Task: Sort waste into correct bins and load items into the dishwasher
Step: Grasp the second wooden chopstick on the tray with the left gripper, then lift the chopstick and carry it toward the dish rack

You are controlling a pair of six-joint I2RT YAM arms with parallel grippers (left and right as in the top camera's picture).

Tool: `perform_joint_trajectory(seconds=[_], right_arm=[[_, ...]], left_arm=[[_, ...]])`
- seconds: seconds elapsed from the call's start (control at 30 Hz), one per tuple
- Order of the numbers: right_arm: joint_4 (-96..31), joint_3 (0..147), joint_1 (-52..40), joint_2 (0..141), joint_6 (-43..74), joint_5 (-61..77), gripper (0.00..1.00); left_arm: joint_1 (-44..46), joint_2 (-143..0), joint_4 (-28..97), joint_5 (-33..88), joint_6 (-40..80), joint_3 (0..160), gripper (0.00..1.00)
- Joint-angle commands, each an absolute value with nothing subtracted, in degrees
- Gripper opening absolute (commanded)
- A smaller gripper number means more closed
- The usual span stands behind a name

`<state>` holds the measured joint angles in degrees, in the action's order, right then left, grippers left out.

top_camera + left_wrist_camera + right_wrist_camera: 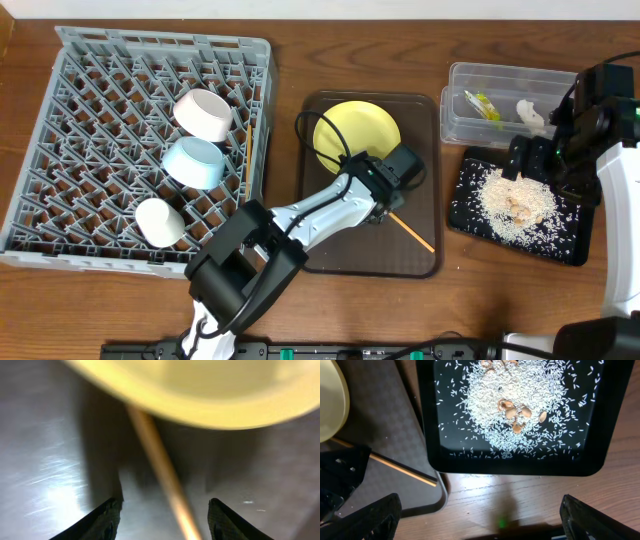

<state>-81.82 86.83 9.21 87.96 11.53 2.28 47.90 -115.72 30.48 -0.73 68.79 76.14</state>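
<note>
While the left jaws stand released astride a chopstick (159, 472) on the serving tray (400, 262), the yellow plate (357, 135) beyond awaits loading; right jaws gape near the black tray (570, 245) of rice (500, 200); wrapper (482, 104) and paper (530, 115) lie in the clear tub (455, 120); bowls (193, 162) sit in the rack (60, 130).

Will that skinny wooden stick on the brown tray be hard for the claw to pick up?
The chopstick looks thin and round, so it may roll or slip from the open left claw. It seems stiff and light, but one end looks tucked under the yellow plate.
</note>
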Motion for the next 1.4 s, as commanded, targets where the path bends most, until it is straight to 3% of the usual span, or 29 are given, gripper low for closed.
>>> perform_joint_trajectory(seconds=[0.0,0.3,0.4,0.47,0.53,0.57,0.6,0.63,0.73,1.03,1.37], right_arm=[[-81.84,87.64,9.34,87.53,11.70,2.87,0.99],[-81.87,87.64,9.34,87.53,11.53,3.25,0.99],[-81.89,87.64,9.34,87.53,11.51,3.27,0.99],[-81.91,87.64,9.34,87.53,11.51,3.27,0.99],[-81.91,87.64,9.34,87.53,11.51,3.27,0.99],[-81.91,87.64,9.34,87.53,11.51,3.27,0.99],[-81.89,87.64,9.34,87.53,11.49,3.27,0.99],[-81.89,87.64,9.34,87.53,11.49,3.27,0.99],[-81.84,87.64,9.34,87.53,11.51,3.27,0.99],[-81.82,87.64,9.34,87.53,11.51,3.27,0.99],[-81.84,87.64,9.34,87.53,11.51,3.27,0.99]], left_arm=[[47.97,-120.05,36.86,-4.23,69.06,74.11,0.56],[47.90,-120.03,43.31,-5.85,66.67,74.11,0.38],[47.86,-119.96,43.20,-5.58,66.70,74.13,0.27],[47.86,-119.59,43.27,-5.17,66.67,74.13,0.26],[47.66,-118.83,43.75,-4.16,66.26,74.13,0.32],[47.57,-118.39,44.12,-2.96,66.28,74.13,0.41],[47.42,-117.69,44.12,0.80,66.19,74.13,0.79],[47.33,-117.30,44.18,2.17,65.01,74.13,0.83],[47.05,-115.33,45.06,4.49,54.30,74.13,0.87],[44.99,-102.08,42.92,-2.17,49.60,79.07,0.89],[39.92,-108.25,53.56,-1.96,50.72,101.65,0.89]])
